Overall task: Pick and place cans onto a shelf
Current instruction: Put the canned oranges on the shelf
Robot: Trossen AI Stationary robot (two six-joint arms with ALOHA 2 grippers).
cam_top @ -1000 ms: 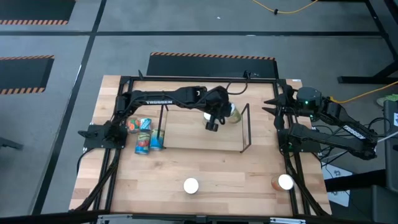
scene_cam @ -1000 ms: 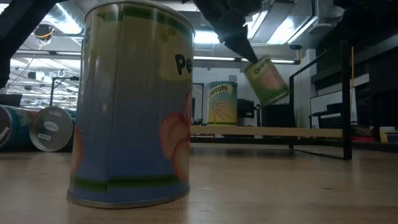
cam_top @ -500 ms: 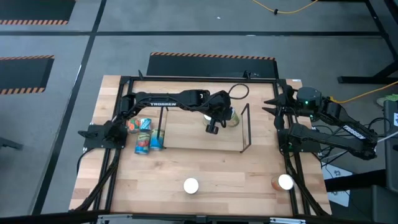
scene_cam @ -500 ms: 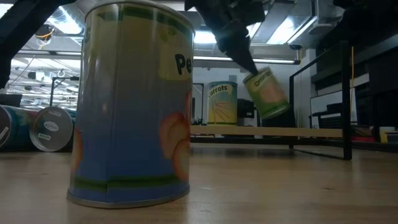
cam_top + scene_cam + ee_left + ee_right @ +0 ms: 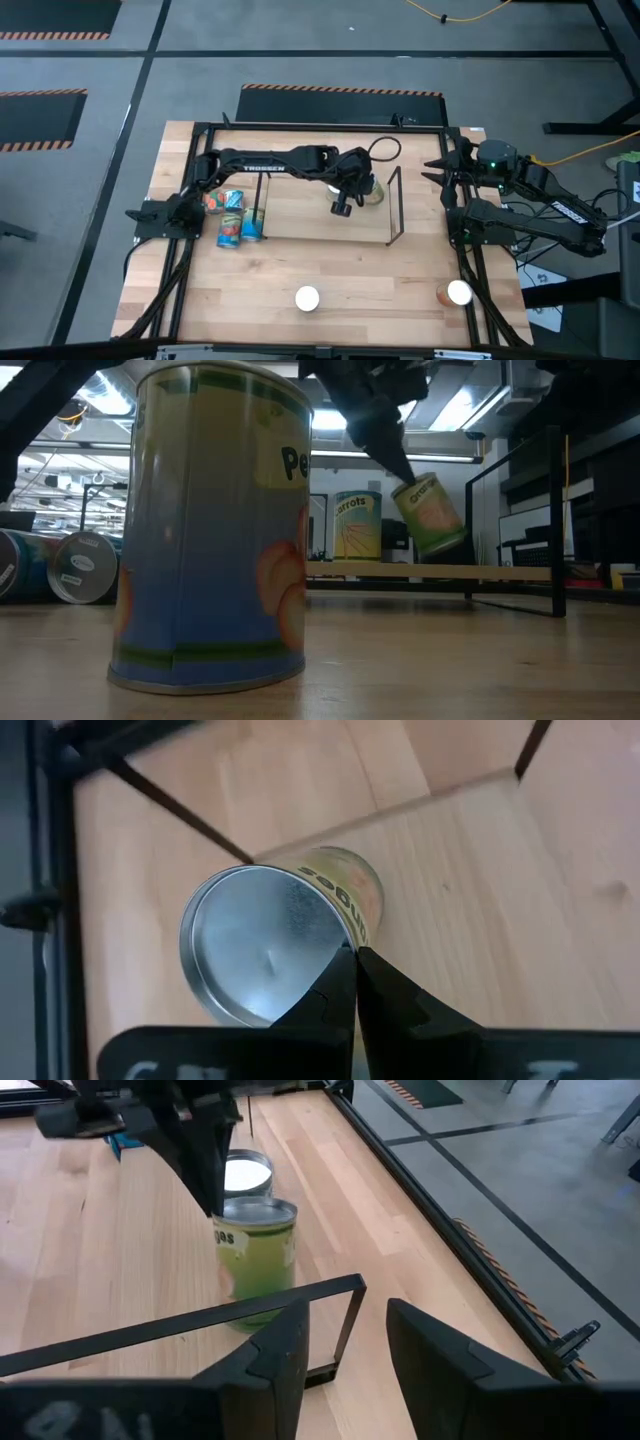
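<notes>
My left gripper reaches into the black wire shelf and is shut on a green-and-yellow can, which also shows in the left wrist view and the right wrist view. A second can with a carrot label stands upright on the shelf just beside it. My right gripper waits open and empty at the table's right edge, outside the shelf's right end. My left gripper pinches the can's top rim with its fingertips, one finger over the silver top and one outside on the labelled wall. The fingers slant down from the table's left. The can hangs tilted; whether its bottom touches the shelf floor I cannot tell.
Three cans lie on their sides at the table's left, beside the shelf's left end. One can stands near the front edge and fills the low view. Another can stands at front right. The black frame borders the table.
My left gripper has gone down into the shelf with the can and a little toward the table's left. The can has stayed tilted and now hangs lower, close to the shelf floor, next to the carrot can.
</notes>
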